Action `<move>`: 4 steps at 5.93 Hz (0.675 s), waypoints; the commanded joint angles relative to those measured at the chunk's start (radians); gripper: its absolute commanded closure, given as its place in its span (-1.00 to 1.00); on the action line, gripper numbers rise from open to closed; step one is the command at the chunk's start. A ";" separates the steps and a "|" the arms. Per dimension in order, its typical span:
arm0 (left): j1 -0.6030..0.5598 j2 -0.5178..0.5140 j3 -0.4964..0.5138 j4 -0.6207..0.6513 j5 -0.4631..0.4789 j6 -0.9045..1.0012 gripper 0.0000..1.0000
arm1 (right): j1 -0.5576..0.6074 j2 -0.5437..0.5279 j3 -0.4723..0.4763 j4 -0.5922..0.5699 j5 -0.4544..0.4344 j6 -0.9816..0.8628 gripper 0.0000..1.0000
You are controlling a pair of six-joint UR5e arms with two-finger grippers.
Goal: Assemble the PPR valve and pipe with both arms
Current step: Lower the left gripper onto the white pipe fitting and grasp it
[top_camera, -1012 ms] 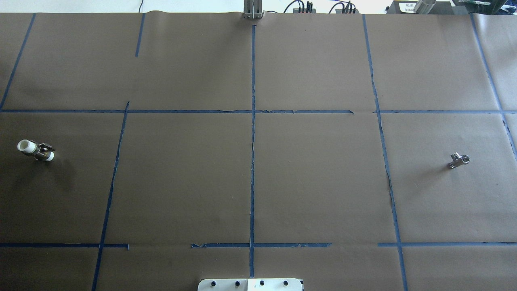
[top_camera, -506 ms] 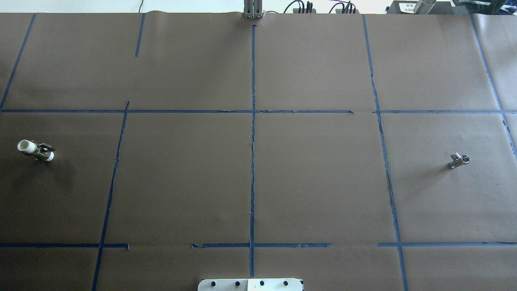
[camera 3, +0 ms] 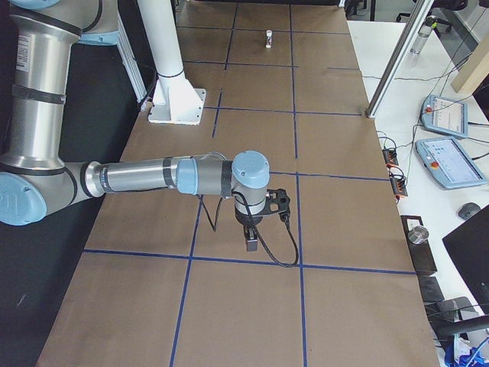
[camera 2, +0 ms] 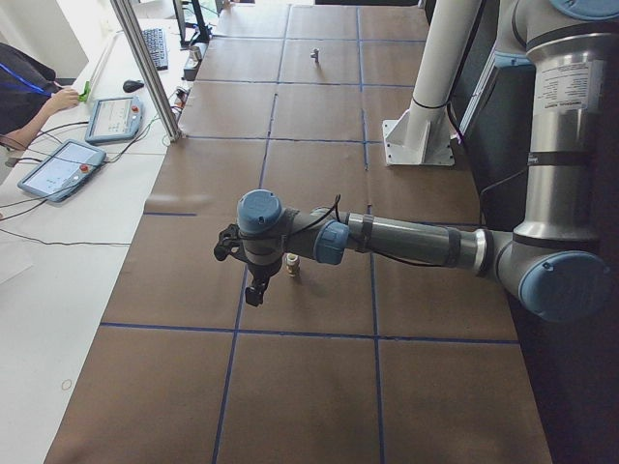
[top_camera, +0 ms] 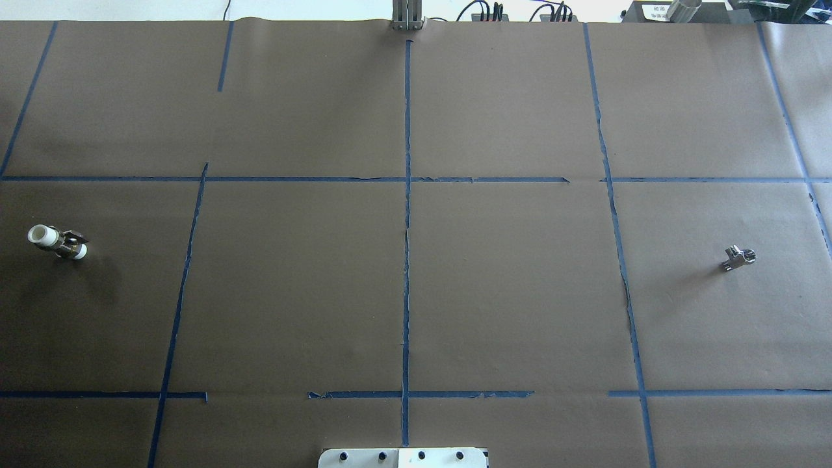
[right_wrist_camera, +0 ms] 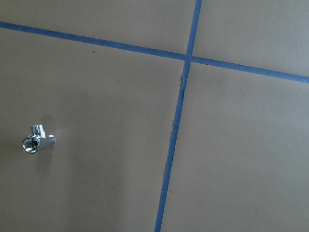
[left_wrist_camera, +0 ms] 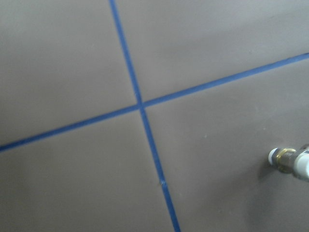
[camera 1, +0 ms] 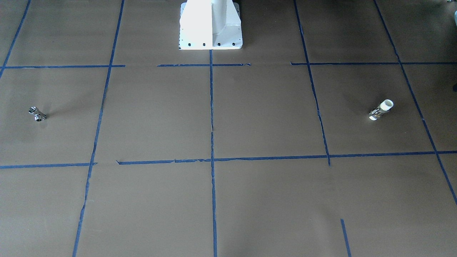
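**Both parts loose on counter, no grasp yet**

PPR valve [top_camera: 57, 242] sits at the far robot-left of the counter [top_camera: 520, 292], with nothing gripping it. Long axis reads diagonal from overhead, white end up-left, but it looks stood on end in the left side view; cannot settle which. Left end effector [camera 2: 253, 293] hangs just beside it. Valve sits at the lower-right edge of the left wrist view, so off-centre. Fingers apart or together: cannot tell. Pipe [top_camera: 738, 258] lies far robot-right, well apart from the valve. Right end effector [camera 3: 250, 243] is the nearer one; its state also cannot tell. Likely next: left arm centres over the valve.
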 commanded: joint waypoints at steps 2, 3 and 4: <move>0.207 0.008 -0.001 -0.236 0.062 -0.444 -1.00 | -0.002 0.001 -0.001 0.006 0.028 0.034 -1.00; 0.267 0.003 -0.003 -0.253 0.140 -0.504 -1.00 | -0.005 0.001 -0.001 0.006 0.028 0.048 -1.00; 0.308 -0.001 -0.003 -0.253 0.148 -0.544 -1.00 | -0.005 0.001 -0.001 0.006 0.028 0.048 -1.00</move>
